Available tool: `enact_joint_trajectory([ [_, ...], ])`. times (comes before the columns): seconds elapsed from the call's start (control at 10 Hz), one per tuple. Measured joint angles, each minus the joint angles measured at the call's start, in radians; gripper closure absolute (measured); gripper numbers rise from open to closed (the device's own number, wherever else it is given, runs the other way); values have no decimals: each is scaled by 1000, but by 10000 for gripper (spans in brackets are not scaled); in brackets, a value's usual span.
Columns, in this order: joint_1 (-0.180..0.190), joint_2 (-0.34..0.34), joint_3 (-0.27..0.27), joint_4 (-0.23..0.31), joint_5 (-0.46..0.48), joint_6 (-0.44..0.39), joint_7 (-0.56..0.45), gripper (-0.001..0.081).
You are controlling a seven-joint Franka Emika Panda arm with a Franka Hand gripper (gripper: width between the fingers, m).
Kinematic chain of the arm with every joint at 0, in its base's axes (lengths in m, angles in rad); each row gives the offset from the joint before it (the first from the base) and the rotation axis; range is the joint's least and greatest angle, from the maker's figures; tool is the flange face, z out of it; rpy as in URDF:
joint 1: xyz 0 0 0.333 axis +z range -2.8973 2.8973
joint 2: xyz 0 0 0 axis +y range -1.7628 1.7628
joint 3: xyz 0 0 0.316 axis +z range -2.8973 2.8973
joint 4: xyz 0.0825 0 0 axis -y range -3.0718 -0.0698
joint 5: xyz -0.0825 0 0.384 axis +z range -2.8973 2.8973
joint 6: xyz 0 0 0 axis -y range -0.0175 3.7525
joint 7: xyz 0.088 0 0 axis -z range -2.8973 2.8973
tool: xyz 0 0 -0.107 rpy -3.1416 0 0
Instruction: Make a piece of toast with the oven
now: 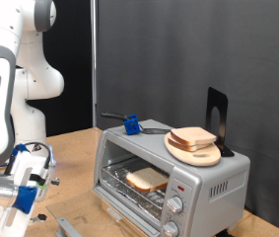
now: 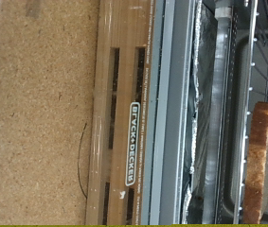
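The silver-grey oven [image 1: 213, 178] stands on the wooden table at the exterior view's right, its drop door [image 1: 129, 209] hanging open. One piece of toast [image 1: 147, 179] lies on the wire rack inside. In the wrist view its brown crust edge [image 2: 259, 161] shows on the rack [image 2: 230, 85], beyond the open door's glass panel [image 2: 115, 113] with its brand label. My gripper [image 1: 26, 186], white with blue parts, hangs low at the exterior view's left, to the left of the open door and apart from it. Its fingers do not show in the wrist view.
A round light-wood board [image 1: 194, 153] with two stacked bread slices [image 1: 192, 137] sits on the oven's top. Beside it are a blue-handled tool [image 1: 131, 124] and a black upright stand [image 1: 216, 117]. The two knobs [image 1: 174, 205] are at the front right. Chipboard table [image 2: 34, 104] lies before the door.
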Motion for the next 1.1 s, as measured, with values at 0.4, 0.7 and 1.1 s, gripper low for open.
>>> enact_joint_trajectory([
  [0.4,2,24,12,0,37,32,-1,124],
  [0.7,7,42,35,-9,37,59,-1,124],
  [1.1,15,43,58,-46,35,81,-8,124],
])
